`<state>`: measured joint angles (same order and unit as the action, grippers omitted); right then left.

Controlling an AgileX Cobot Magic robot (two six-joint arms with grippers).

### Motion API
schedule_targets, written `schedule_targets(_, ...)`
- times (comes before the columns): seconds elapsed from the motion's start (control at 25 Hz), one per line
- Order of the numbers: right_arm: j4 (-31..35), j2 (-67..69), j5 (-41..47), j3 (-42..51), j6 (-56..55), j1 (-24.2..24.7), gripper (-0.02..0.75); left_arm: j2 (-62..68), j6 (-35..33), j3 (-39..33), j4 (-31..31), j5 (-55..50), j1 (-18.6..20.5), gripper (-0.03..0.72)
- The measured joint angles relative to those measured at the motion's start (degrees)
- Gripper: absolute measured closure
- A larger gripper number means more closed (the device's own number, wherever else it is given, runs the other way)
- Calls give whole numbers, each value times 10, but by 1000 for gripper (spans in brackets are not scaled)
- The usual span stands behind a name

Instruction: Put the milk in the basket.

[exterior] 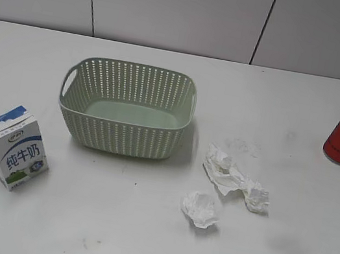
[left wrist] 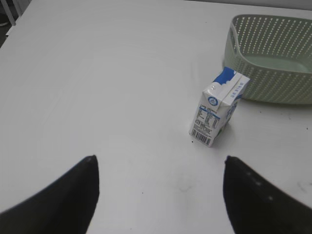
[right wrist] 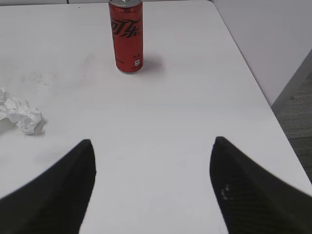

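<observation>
Left hand [left wrist: 161, 195]: fingers spread wide at the lower edge of the left wrist view, nothing held, bare table [left wrist: 97, 87] between them. The milk [left wrist: 219, 107] is seen above and right of centre in that view, ahead of the open fingers and well apart from them. It stands upright, turned corner-on, with the barcode panel facing the camera. The basket [left wrist: 273, 87] is seen at the upper right, just beyond the carton; whether the two touch cannot be told there.

Right hand [right wrist: 153, 187]: fingers likewise wide apart and empty at the lower edge of the right wrist view. A red can [right wrist: 126, 36] stands upright at top centre, and crumpled paper [right wrist: 22, 114] lies at the left edge.

In the exterior view neither hand is seen. The carton sits at lower left, apart from the basket at centre, whose interior appears empty. Two paper wads lie right of the basket, the can at the far right.

Handling, as judgement: the carton is likely light and fairly stiff, its coated walls smooth and liable to dent under a hard squeeze. A grasp across two opposite flat faces at mid-height, below the folded top, is suggested. Task not yet begun.
</observation>
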<state>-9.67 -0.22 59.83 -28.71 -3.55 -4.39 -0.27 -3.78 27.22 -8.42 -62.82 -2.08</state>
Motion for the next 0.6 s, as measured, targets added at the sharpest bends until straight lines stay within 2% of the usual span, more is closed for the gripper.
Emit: schedule_targets(0.6,0,0,0,0,0,0,154,0,0,0,0,0,0,109)
